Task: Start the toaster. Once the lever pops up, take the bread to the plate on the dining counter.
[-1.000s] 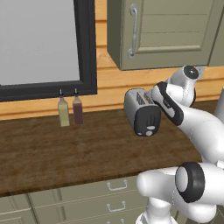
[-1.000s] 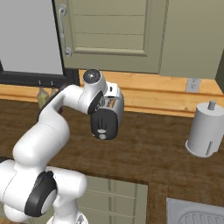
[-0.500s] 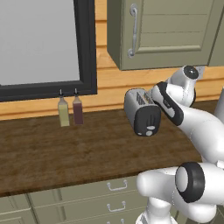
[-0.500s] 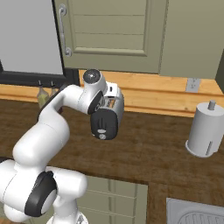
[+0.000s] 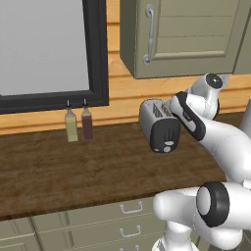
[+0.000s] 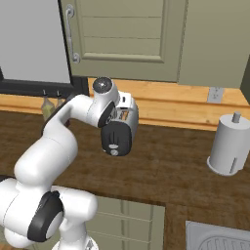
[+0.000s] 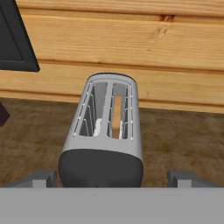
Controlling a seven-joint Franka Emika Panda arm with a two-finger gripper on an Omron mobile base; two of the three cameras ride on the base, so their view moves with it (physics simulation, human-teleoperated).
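Observation:
The silver-grey toaster [image 5: 158, 123] [image 6: 118, 131] [image 7: 107, 131] stands on the dark wood counter against the wooden wall, its black end panel facing me. The lever [image 5: 168, 144] is a small pale tab on that panel. The bread [image 7: 117, 115] stands in the toaster's right-hand slot, with just its tan edge showing. My gripper [image 7: 113, 178] hovers above the toaster's black end. It is open wide, with one fingertip [image 7: 43, 177] on each side of the toaster, and it holds nothing. The plate and the dining counter are out of view.
Two bottles [image 5: 71, 126] [image 5: 87, 122] stand at the wall left of the toaster. A paper towel roll [image 6: 228, 146] stands to the right, with a sink corner [image 6: 219, 237] near the front. A wall cabinet [image 5: 181, 34] and a dark window frame [image 5: 98, 54] hang above.

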